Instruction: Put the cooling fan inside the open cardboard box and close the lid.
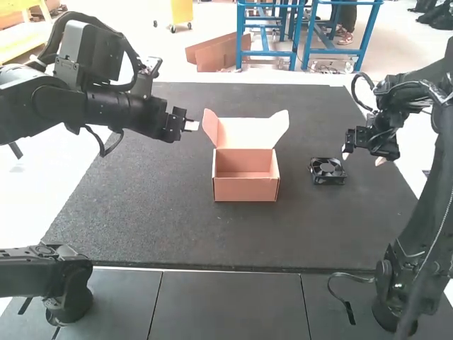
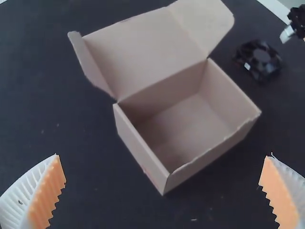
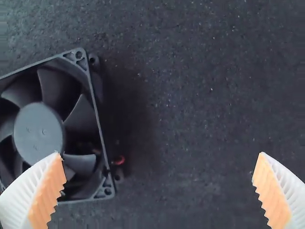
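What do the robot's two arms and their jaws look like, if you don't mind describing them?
Both arms are matte black with rounded tubular links. The left arm carries a grey boxy housing on top and a black cable looping beneath; the right arm has black cables looping near its wrist. Each ends in white ribbed jaws lined with orange saw-toothed pads.

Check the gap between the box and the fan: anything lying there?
Nothing: only bare black mat separates the box and the fan, as the high view shows.
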`<control>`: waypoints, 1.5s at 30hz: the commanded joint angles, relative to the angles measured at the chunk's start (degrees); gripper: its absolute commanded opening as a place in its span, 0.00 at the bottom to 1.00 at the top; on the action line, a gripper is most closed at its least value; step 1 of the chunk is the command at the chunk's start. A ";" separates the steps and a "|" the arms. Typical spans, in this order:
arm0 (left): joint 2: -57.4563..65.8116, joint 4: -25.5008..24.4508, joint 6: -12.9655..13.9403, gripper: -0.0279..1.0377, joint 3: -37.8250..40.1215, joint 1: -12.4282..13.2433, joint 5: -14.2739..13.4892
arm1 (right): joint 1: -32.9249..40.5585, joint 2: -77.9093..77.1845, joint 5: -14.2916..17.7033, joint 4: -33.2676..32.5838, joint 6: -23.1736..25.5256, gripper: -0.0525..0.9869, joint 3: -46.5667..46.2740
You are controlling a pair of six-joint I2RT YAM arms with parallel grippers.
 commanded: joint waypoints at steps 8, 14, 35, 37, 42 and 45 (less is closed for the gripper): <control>-0.64 1.09 -0.45 0.93 -0.11 -0.39 0.75 | 0.30 8.09 0.24 -5.96 -2.25 0.92 10.07; -0.38 1.71 -0.45 0.93 -0.46 -0.39 0.84 | 0.30 11.17 0.24 -11.15 -2.43 0.92 13.59; -0.47 1.97 -0.53 0.93 -0.55 -0.21 0.75 | 1.36 15.12 0.15 -11.94 -2.43 0.92 14.20; -0.56 1.88 -0.53 0.93 -0.55 -0.21 0.75 | 1.53 15.47 0.15 -11.94 -2.43 0.92 14.20; -0.64 1.71 -0.53 0.93 -0.37 -0.21 0.75 | 1.71 16.35 0.33 -11.94 -2.43 0.92 14.29; -0.64 1.71 -0.62 0.93 -0.37 -0.21 0.75 | 1.71 16.88 0.42 -11.94 -2.34 0.92 14.46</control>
